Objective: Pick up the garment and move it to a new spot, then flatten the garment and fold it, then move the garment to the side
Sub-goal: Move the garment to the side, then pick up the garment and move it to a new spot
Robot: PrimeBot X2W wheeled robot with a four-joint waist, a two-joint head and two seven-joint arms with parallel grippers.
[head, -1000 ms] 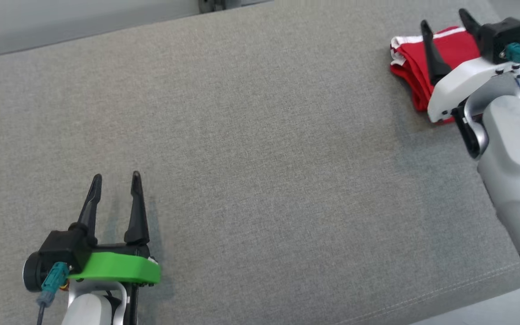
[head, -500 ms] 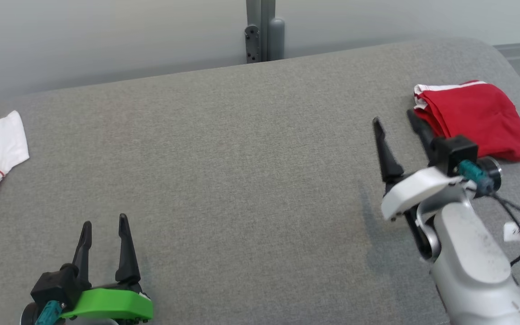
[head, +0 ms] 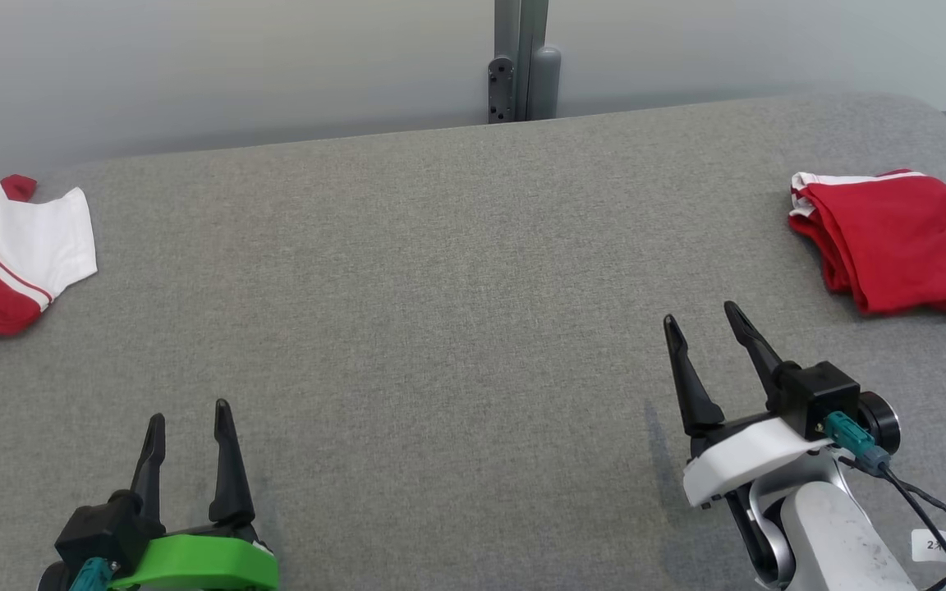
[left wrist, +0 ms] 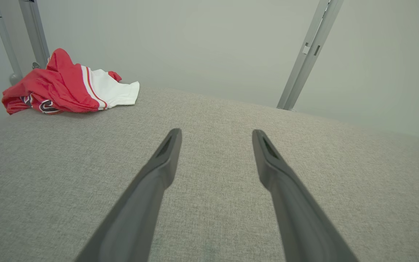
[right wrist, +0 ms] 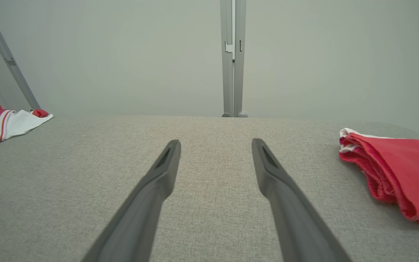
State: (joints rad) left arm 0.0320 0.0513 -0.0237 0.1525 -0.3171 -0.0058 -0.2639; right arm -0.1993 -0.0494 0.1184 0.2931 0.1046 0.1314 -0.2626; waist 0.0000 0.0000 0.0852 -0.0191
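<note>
Our left gripper [head: 189, 410] and right gripper [head: 699, 313] hang spread wide and empty over the grey cushion [head: 440, 287], the folded red garment [head: 900, 238] lying far right (apparently finished), so we would reach left and pinch the crumpled red-and-white garment [head: 5, 254] at a thick fold.

Rough woven table cover [head: 440, 287], soft cloth garment [head: 900, 238]
</note>
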